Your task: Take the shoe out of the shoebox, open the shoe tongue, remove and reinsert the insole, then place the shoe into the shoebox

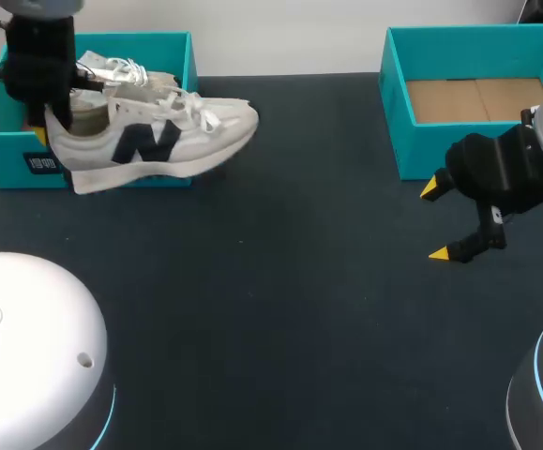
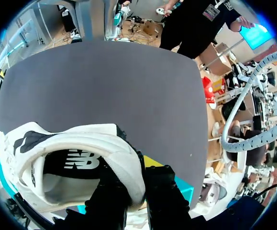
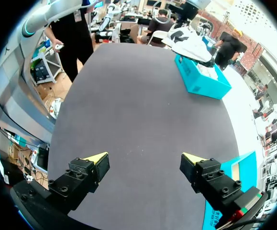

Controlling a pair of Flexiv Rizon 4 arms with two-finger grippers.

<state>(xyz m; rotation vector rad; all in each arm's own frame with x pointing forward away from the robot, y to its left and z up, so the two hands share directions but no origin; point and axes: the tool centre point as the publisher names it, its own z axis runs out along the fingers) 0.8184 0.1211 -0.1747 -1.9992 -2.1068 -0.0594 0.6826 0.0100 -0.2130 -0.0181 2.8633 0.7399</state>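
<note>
Two teal boxes, two grippers and one lifted shoe on the dark table (image 1: 252, 309). At the head view's upper left, my left gripper (image 1: 51, 117) is clamped on the shoe (image 1: 158, 136) at its heel collar. The shoe hangs sole-down across the front wall of the shoebox (image 1: 173, 52), heel over the box and toe pointing toward the frame's middle.

It is a white and pale grey trainer with a dark side emblem, white laces and a thick off-white sole. Laces and a pale upper, apparently a second shoe (image 1: 112, 67), show inside the box behind it.

In the left wrist view, one finger of that gripper (image 2: 136, 179) sits inside the padded collar and one outside, with the dark insole (image 2: 76, 165) visible in the shoe (image 2: 81, 139).

At right, the second box (image 1: 398, 122) shows a bare cardboard floor. My right gripper (image 1: 437, 222) hangs just in front of it with its fingers spread wide, holding nothing. The right wrist view shows only table between its fingers (image 3: 144, 160).
</note>
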